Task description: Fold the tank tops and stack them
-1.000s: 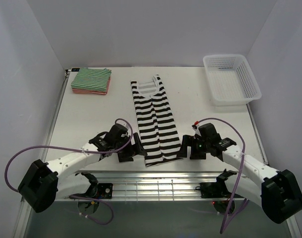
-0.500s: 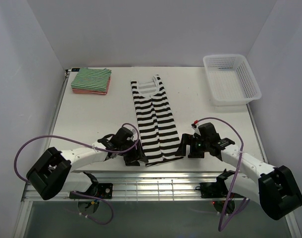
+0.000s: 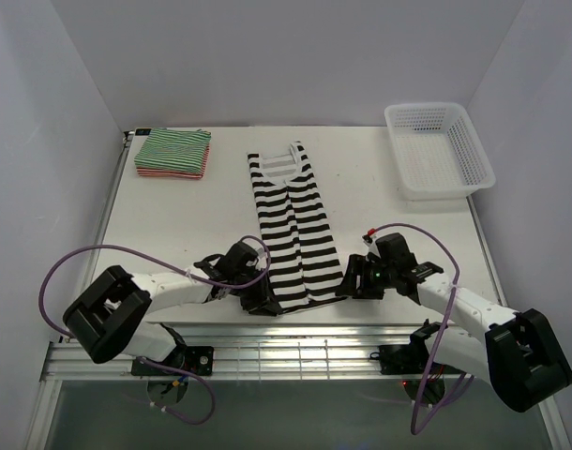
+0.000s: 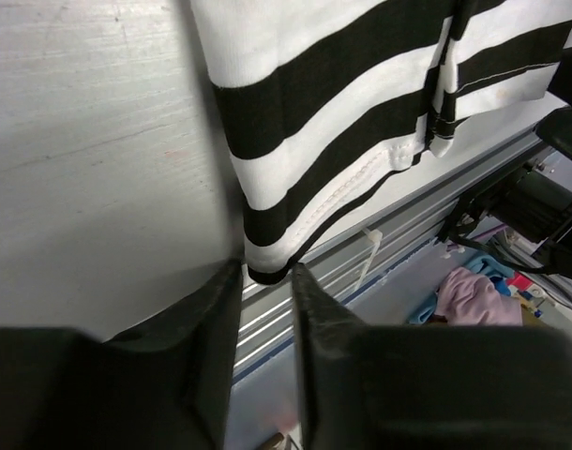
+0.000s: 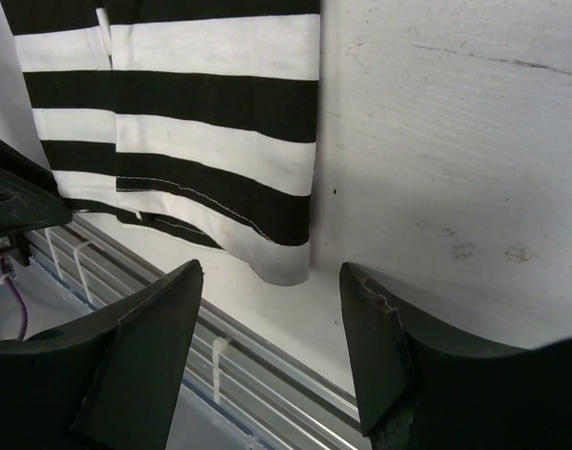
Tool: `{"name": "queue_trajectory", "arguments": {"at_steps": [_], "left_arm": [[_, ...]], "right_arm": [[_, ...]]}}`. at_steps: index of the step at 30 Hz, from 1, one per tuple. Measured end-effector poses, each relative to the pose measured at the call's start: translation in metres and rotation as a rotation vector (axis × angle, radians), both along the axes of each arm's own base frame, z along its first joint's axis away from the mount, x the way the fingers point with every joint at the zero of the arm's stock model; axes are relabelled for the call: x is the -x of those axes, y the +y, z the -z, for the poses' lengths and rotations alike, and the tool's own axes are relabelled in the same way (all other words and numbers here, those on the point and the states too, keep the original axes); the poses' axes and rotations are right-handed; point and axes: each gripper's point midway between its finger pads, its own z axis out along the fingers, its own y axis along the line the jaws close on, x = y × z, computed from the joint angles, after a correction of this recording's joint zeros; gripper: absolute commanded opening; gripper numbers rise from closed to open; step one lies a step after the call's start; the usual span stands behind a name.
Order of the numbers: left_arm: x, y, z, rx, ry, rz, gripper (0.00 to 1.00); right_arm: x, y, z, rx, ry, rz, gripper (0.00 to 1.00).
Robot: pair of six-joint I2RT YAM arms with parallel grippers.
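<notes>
The black-and-white tank top (image 3: pixel 291 225) lies lengthwise down the table's middle, folded narrow, hem toward me. My left gripper (image 3: pixel 264 300) is at its near left hem corner. In the left wrist view the tank top (image 4: pixel 342 103) ends in that corner, between the closing tips of the left gripper (image 4: pixel 265 274). My right gripper (image 3: pixel 347 281) is at the near right corner. There the right gripper (image 5: pixel 272 272) stands open, with the tank top (image 5: pixel 211 122) hem corner just ahead of its gap. The green-and-white top (image 3: pixel 173 150) lies folded on the red-and-white one at the far left.
A white lattice basket (image 3: pixel 439 150) stands at the far right. The table's front edge and metal rails (image 3: pixel 295 352) run just on my side of both grippers. A purple cable (image 3: pixel 80 267) loops over the left arm.
My left gripper slid right to the hem corner and its jaws began to close onto it. The right gripper's jaws narrowed and edged slightly toward the hem.
</notes>
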Motion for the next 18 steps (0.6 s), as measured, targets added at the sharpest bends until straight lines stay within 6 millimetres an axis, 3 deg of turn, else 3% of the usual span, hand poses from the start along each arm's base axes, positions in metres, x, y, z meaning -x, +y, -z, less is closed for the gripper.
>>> {"name": "queue_trajectory", "arguments": {"at_steps": [3, 7, 9, 10, 12, 14, 18], "left_arm": [[0.002, -0.001, 0.003, -0.005, 0.011, 0.007, 0.21], [0.004, -0.001, 0.006, -0.007, 0.027, 0.008, 0.11], [0.004, -0.002, 0.005, -0.004, 0.028, 0.008, 0.07], [0.004, -0.002, 0.005, -0.003, 0.029, 0.008, 0.00], [0.004, -0.002, 0.005, -0.003, 0.030, 0.006, 0.00], [0.004, -0.002, 0.005, -0.003, 0.030, 0.005, 0.00], [0.004, -0.002, 0.005, -0.006, 0.032, 0.001, 0.00]], "right_arm": [[0.001, 0.000, 0.002, -0.004, 0.003, -0.006, 0.55], [0.005, 0.001, 0.007, -0.015, 0.017, -0.013, 0.34], [0.008, 0.000, 0.010, -0.013, 0.030, -0.017, 0.28], [0.009, 0.000, 0.011, -0.012, 0.036, -0.018, 0.25], [0.009, 0.000, 0.012, -0.009, 0.036, -0.018, 0.20], [0.008, -0.001, 0.013, -0.003, 0.031, -0.018, 0.08], [0.006, -0.003, 0.014, 0.012, 0.016, -0.019, 0.08]]}}
